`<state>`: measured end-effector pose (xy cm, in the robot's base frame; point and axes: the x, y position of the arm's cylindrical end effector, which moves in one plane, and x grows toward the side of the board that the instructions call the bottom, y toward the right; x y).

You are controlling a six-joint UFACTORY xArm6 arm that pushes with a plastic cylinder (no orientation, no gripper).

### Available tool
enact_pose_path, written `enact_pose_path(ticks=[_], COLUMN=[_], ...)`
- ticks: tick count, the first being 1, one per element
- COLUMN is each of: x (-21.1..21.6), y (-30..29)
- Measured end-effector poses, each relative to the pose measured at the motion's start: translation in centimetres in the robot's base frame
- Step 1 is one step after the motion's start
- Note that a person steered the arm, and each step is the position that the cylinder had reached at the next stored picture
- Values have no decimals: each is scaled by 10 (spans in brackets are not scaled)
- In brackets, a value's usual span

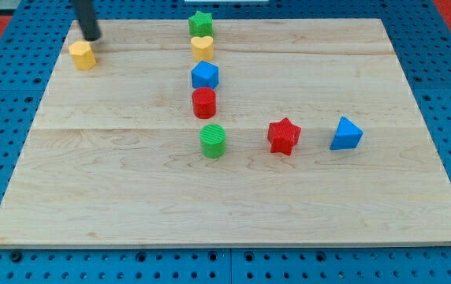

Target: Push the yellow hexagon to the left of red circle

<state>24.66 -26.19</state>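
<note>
I have my tip sitting near the counter's top-left corner, just above the yellow hexagon and a touch to its right, almost touching it. The tool is a bare rod, so it has nothing to open or close and it holds nothing.

The red circle stands well apart, toward the view's right and lower down, in the middle of a column: green star, yellow heart and blue block above it, green circle below.

The hexagon must travel right and downward, so as I judge it my tip is on the wrong side; I'd bring it round to the hexagon's upper left before pushing, and stop short of the red circle.
</note>
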Motion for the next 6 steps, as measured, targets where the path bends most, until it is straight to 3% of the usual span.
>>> enact_pose_path(ticks=[2, 4, 5, 6], x=[128, 99, 138, 139], y=[45, 104, 159, 123])
